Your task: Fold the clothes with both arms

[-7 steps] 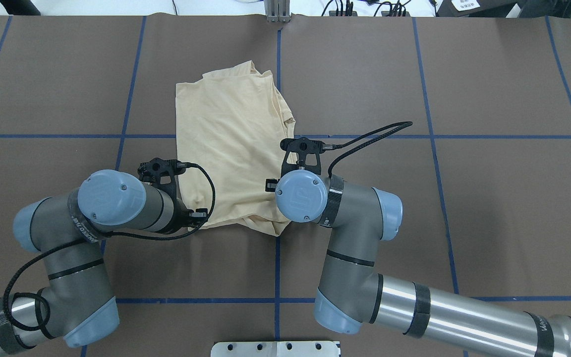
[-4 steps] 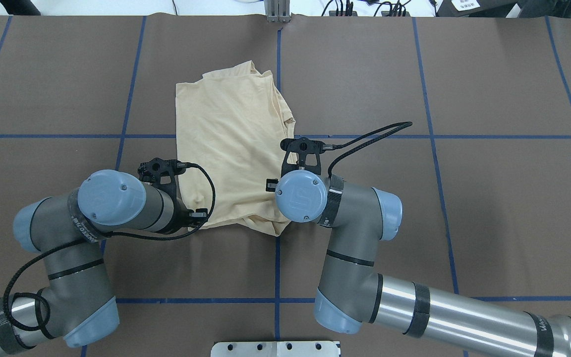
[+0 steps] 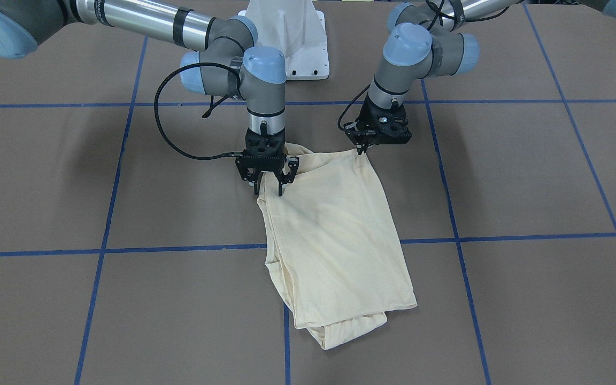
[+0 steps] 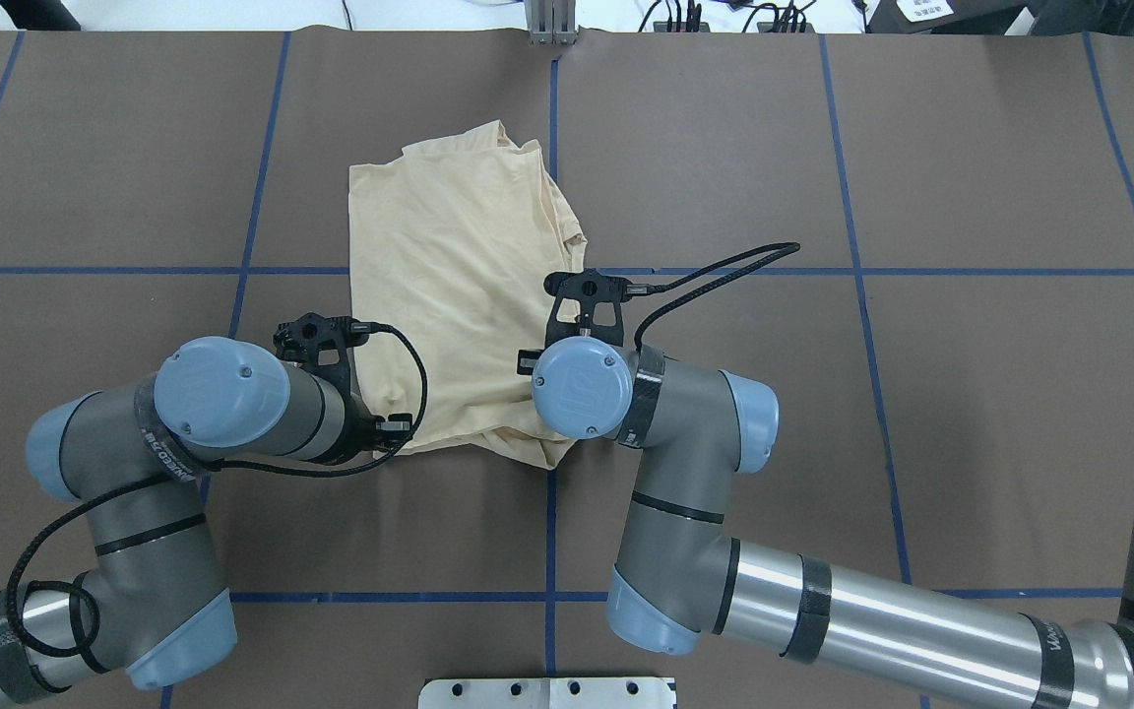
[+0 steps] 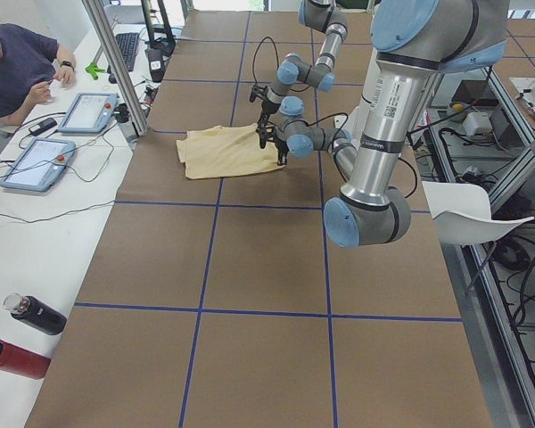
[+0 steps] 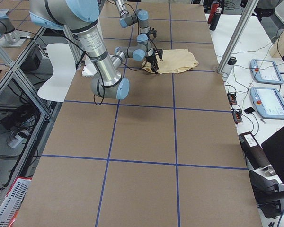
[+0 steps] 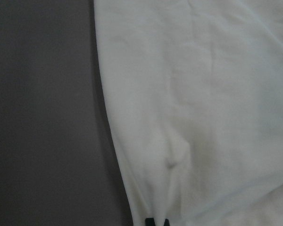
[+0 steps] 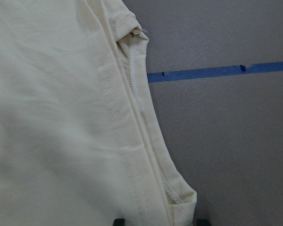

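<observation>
Exterior front-facing: left pincer pinching T-shirt corner; right pincer spread over edge.

Even overhead light, soft shadows, left wrist view dim and blurred

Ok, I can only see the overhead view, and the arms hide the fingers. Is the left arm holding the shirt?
Observer: Yes. In the front view, the left fingers are closed on a corner of the shirt.
Operator: And the right ones?
Observer: The right fingers are spread open, with the shirt's edge between them.
Operator: Is anybody near the table?
Observer: The left side view shows a person sitting at a white bench beside it.
</observation>
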